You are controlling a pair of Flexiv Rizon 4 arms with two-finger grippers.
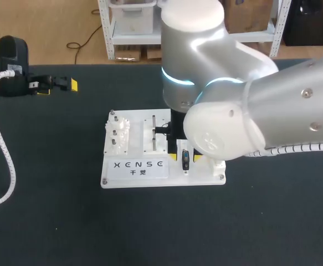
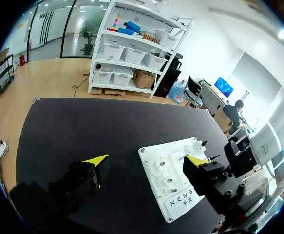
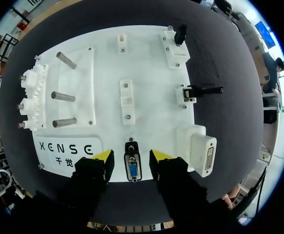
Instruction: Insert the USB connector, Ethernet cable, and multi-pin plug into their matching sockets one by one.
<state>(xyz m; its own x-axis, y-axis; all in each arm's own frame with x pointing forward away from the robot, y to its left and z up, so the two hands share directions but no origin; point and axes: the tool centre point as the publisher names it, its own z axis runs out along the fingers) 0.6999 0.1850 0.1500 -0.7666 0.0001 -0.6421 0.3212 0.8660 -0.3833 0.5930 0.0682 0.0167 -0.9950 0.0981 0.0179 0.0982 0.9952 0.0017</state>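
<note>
- The right gripper (image 3: 132, 155) is low over the near edge of the white board (image 3: 146, 68), its two yellow-tipped fingers (image 3: 103, 155) standing apart.
- The multi-pin plug (image 3: 132, 170) sits right between those fingers, with its blue pin face turned up toward the wrist camera. A narrow gap shows on each side of it, so neither finger clamps it.
- In the head view the same plug (image 1: 185, 162) stands at the board's (image 1: 136, 169) front edge under the right gripper (image 1: 185, 158), and the arm's bulk hides much of the board's right part.
- A white socket block (image 3: 201, 152) with a multi-pin face sits just beside the right gripper, at the board's corner.
- Farther ahead along that edge, a thin black cable end (image 3: 207, 90) lies in a small white clip, and a black connector (image 3: 180, 33) sits on a white mount at the far corner.
- Three metal pegs (image 3: 64, 96) stand on the board's other side.
- The left gripper (image 2: 146, 159) is above the dark table (image 2: 83, 122), fingers wide apart and holding nothing, well away from the plug. In the head view the left gripper (image 1: 59, 84) is at the table's far left.
</note>
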